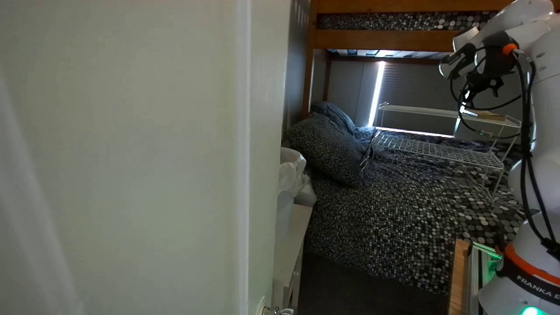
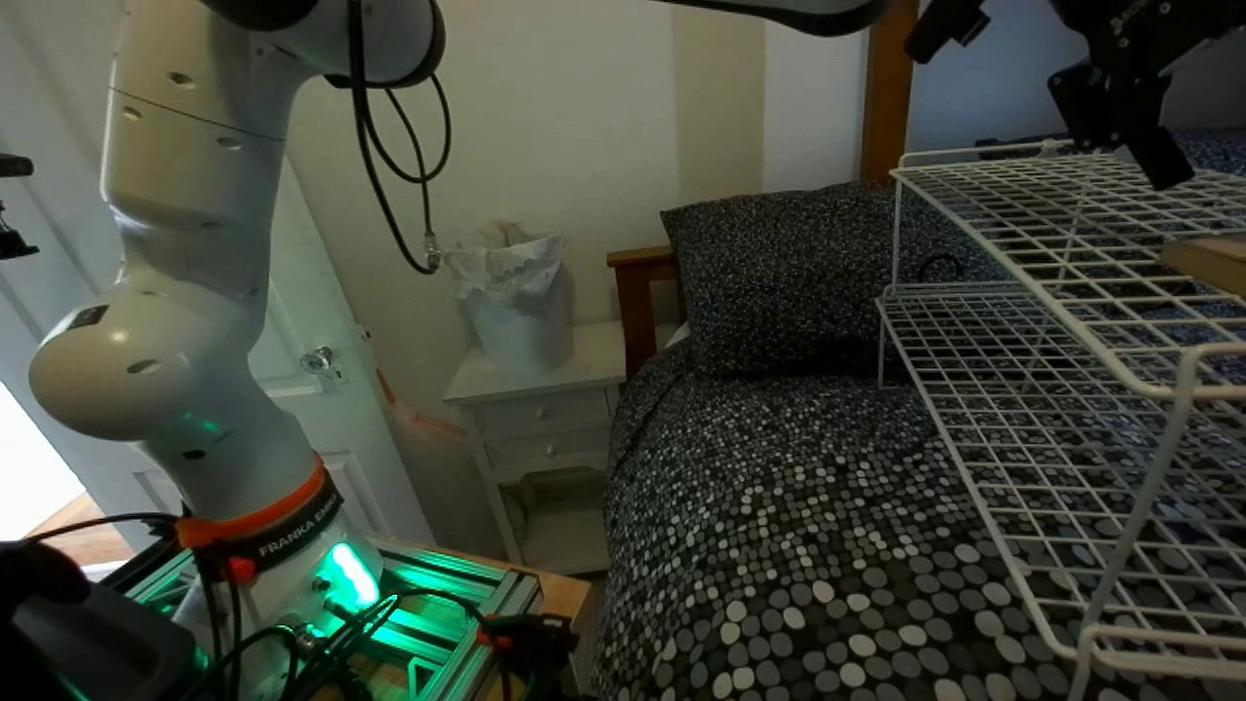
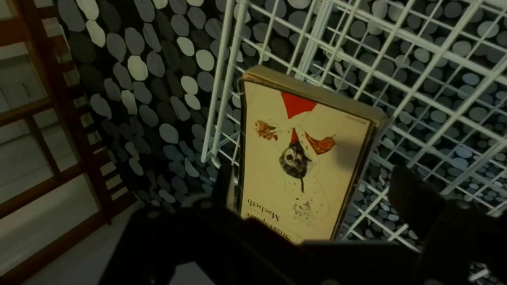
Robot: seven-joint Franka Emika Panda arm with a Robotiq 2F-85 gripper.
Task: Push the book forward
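Note:
The book is a cream paperback with "Macbeth" on its cover; it shows in the wrist view (image 3: 305,158). It lies flat on the top tier of a white wire rack, and its tan edge shows in both exterior views (image 1: 490,115) (image 2: 1212,261). My gripper (image 3: 313,184) is open and empty. In the wrist view one finger appears beside the book's left edge and the other stands off to its right. The gripper's body hides the book's near end. In the exterior views the gripper (image 1: 481,94) (image 2: 1119,122) hangs above the rack; contact with the book cannot be told.
The two-tier wire rack (image 2: 1081,302) (image 1: 437,113) stands on a bed with a dotted cover (image 2: 759,545). Pillows (image 2: 779,282) lie at the bed's head. A bunk frame (image 1: 385,40) runs overhead. A white bin (image 2: 526,321) stands on a nightstand (image 2: 540,385).

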